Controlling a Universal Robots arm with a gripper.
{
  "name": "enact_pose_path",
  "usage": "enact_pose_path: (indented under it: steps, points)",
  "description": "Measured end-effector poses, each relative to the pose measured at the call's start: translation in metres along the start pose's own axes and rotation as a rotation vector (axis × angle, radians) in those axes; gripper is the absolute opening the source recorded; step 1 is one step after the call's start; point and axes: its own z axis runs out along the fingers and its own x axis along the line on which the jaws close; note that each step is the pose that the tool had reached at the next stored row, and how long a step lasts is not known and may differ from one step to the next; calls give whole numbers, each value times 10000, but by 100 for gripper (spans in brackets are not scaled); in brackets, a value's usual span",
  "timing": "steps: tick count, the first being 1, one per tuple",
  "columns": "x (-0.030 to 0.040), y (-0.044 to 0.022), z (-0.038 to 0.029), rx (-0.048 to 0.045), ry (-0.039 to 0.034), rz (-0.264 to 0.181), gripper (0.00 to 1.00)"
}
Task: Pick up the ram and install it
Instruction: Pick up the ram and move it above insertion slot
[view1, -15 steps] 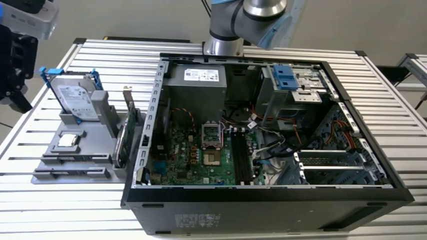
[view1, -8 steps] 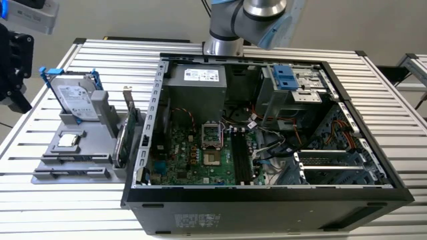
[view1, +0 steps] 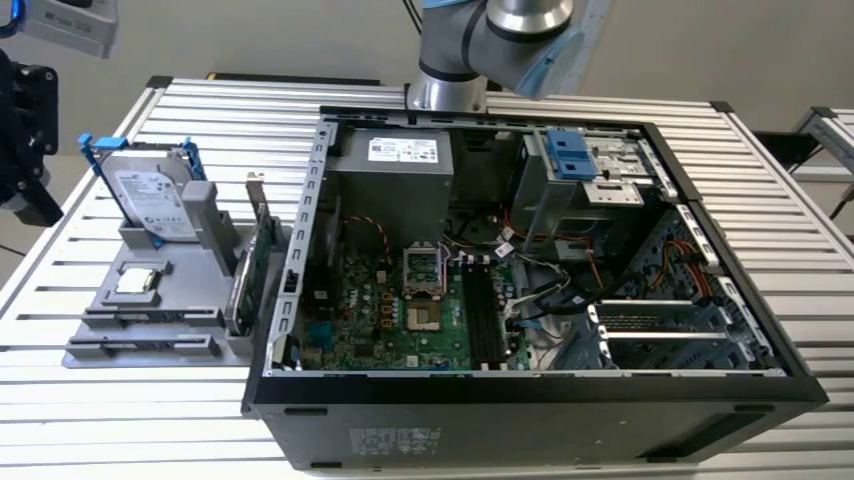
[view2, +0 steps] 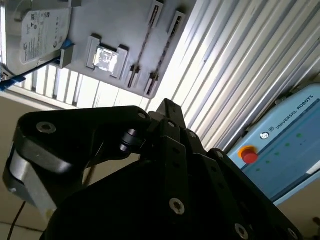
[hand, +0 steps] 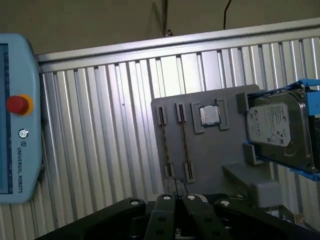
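Observation:
My gripper (hand: 176, 204) is a black body that hangs above the ribbed table, just off the end of the grey parts holder (hand: 210, 150). It also appears in the second wrist view as the gripper (view2: 169, 117), and at the exterior view's left edge as the gripper (view1: 24, 130). The holder has two long narrow slots (hand: 175, 142) that show as thin dark lines. I cannot tell whether the ram stands in either slot. The open computer case (view1: 534, 250) lies on the table with its motherboard (view1: 400, 310) exposed.
On the holder (view1: 147, 300) stand a silver hard drive in a blue frame (view1: 144, 195), a small square chip (view1: 138, 281) and an upright green expansion card (view1: 250, 270). A pale blue teach pendant with a red button (hand: 17, 105) lies off the table's edge.

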Motion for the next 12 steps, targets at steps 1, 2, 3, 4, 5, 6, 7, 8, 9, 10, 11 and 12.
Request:
enact_pose_path:
  steps: [1,2,3,4,5,6,7,8,9,10,11,12]
  points:
    - [-2,1,0,-1,7,-147,0]
    - [-4,1,0,-2,15,-293,0]
    - [-5,1,0,-2,22,-456,0]
    - [-6,2,1,-2,29,-607,0]
    - [-7,2,1,-3,38,-792,0]
    - [-8,2,1,-4,46,-969,0]
    - [-9,2,1,-5,56,-1153,0]
    - [-10,2,0,-6,64,-1332,0]
    - [-11,2,0,-7,73,-1503,0]
    - [-12,2,1,-7,80,-1687,0]
    - [-12,2,1,-7,88,-1841,0]
    - [-12,3,1,-9,97,-2013,0]
